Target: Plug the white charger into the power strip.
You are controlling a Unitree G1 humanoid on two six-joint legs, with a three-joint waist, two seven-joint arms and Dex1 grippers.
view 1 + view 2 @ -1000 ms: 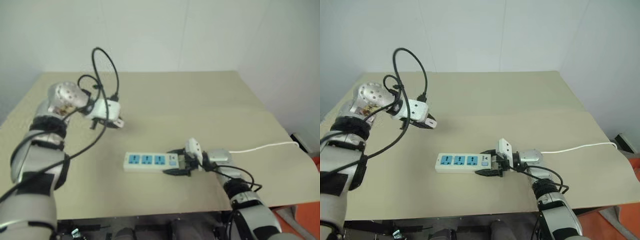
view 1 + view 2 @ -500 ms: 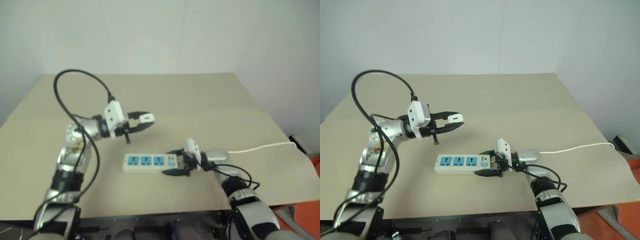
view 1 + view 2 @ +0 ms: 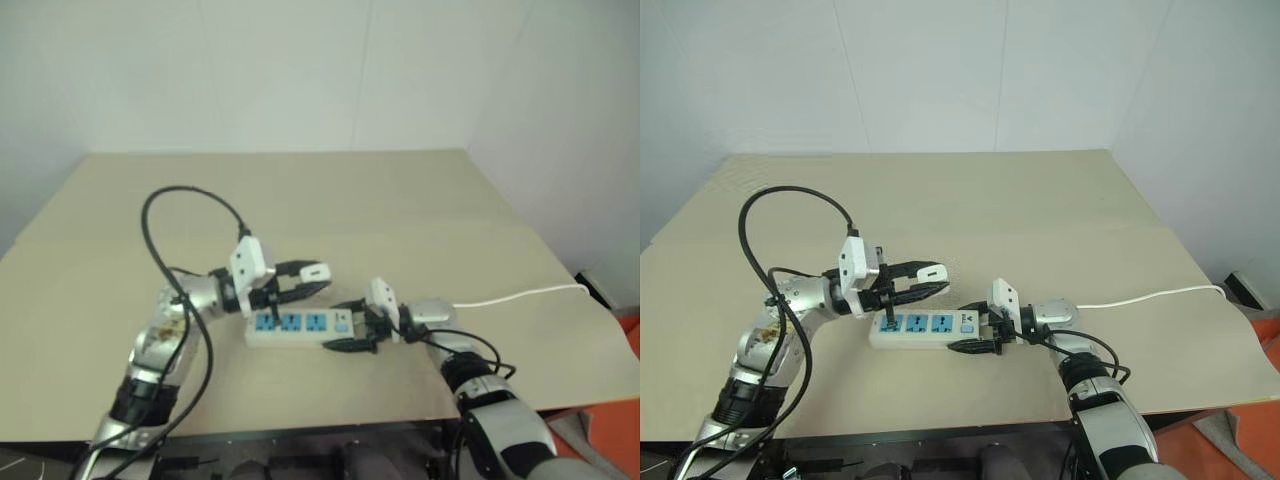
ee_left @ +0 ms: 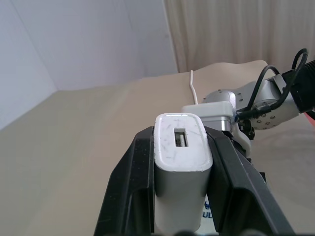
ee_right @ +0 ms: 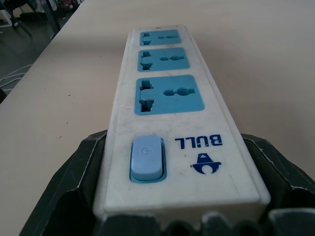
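The power strip [image 3: 918, 327] lies flat on the tan table, its three blue socket faces up. My right gripper [image 3: 977, 333] is shut on its switch end; the right wrist view shows the strip [image 5: 170, 113] wedged between the black fingers [image 5: 74, 196]. The white charger [image 3: 931, 271] hangs a little above the strip's sockets, upright, its plug end pointing down. My left gripper [image 3: 929, 280] is shut on it. In the left wrist view the charger [image 4: 181, 162] sits between both black fingers [image 4: 140, 182], its end slot showing.
A thin white cord [image 3: 1150, 296] runs from the strip's right end over the table to its right edge. A black cable [image 3: 760, 225] loops up from my left arm. Bare tan table [image 3: 970, 200] stretches beyond the strip toward the white wall.
My left arm swung in from the far left and came over toward the strip, carrying the charger to just above the sockets. The right gripper and the strip stayed put.
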